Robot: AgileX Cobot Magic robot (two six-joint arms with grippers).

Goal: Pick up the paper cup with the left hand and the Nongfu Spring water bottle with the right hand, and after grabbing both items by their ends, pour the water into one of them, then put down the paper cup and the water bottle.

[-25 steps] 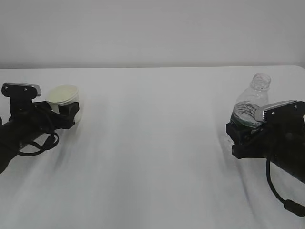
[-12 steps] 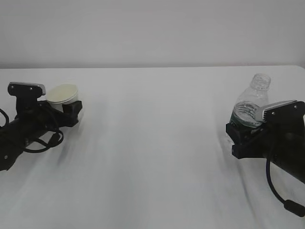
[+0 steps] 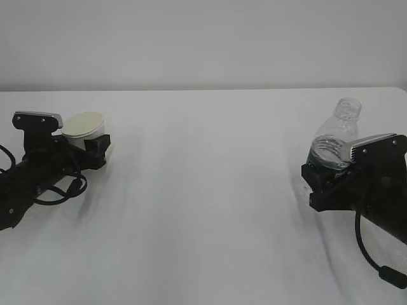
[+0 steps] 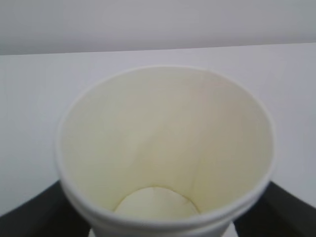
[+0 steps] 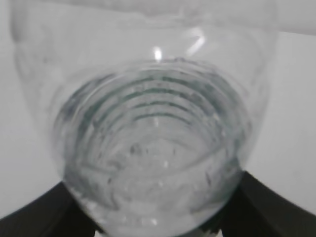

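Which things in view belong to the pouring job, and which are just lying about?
Part of the job:
- paper cup, between the left gripper's jaws
- water bottle, uncapped, between the right gripper's jaws
- water, visible in the bottle in the right wrist view

Lying about:
- nothing loose; only the white table

Counts: 1 paper cup (image 3: pixel 84 129), 1 Nongfu Spring water bottle (image 3: pixel 336 141) w/ no cap, 2 black robot arms, i.e. 1 left hand (image 3: pixel 95 151) + 1 right hand (image 3: pixel 320 184). 1 white table (image 3: pixel 203 190).
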